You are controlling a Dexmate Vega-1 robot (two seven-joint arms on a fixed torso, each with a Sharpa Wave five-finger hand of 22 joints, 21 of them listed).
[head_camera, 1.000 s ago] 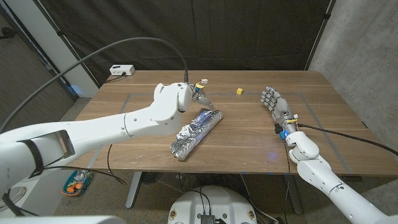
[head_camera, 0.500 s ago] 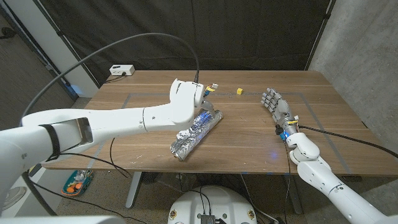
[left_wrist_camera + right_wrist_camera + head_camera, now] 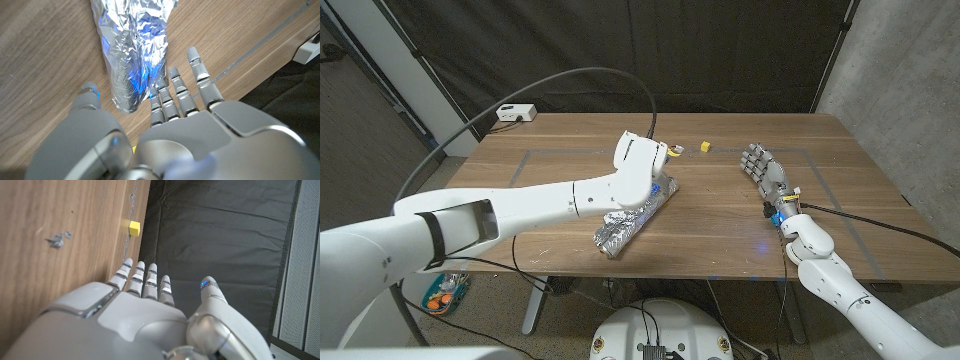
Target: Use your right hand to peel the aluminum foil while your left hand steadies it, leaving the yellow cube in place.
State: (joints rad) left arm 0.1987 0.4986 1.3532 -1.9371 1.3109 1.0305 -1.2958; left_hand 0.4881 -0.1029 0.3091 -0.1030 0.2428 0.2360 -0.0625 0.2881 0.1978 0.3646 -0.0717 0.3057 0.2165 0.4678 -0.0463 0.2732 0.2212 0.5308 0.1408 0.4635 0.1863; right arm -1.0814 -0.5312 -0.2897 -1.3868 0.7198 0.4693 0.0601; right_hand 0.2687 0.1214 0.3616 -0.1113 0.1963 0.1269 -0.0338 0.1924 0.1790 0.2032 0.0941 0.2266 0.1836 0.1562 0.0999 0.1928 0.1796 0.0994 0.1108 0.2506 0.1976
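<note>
A crumpled aluminum foil roll (image 3: 630,217) lies slantwise at the middle of the table. My left hand (image 3: 643,166) hangs over its far end. In the left wrist view that hand (image 3: 165,135) has its fingers (image 3: 178,93) spread, thumb on one side of the foil (image 3: 132,45) and fingers on the other, holding nothing. A small yellow cube (image 3: 704,147) sits further back, right of the foil, and near the table's edge in the right wrist view (image 3: 134,228). My right hand (image 3: 764,167) stands apart at the right, fingers extended and empty (image 3: 135,315).
A white power strip (image 3: 516,113) sits at the table's back left corner. Small foil scraps (image 3: 59,239) lie on the wood near my right hand. Dark curtains hang behind the table. Tape lines mark a rectangle on the tabletop.
My left arm has lowered the hand over the far end of the foil. The right hand, foil and cube have stayed put.
</note>
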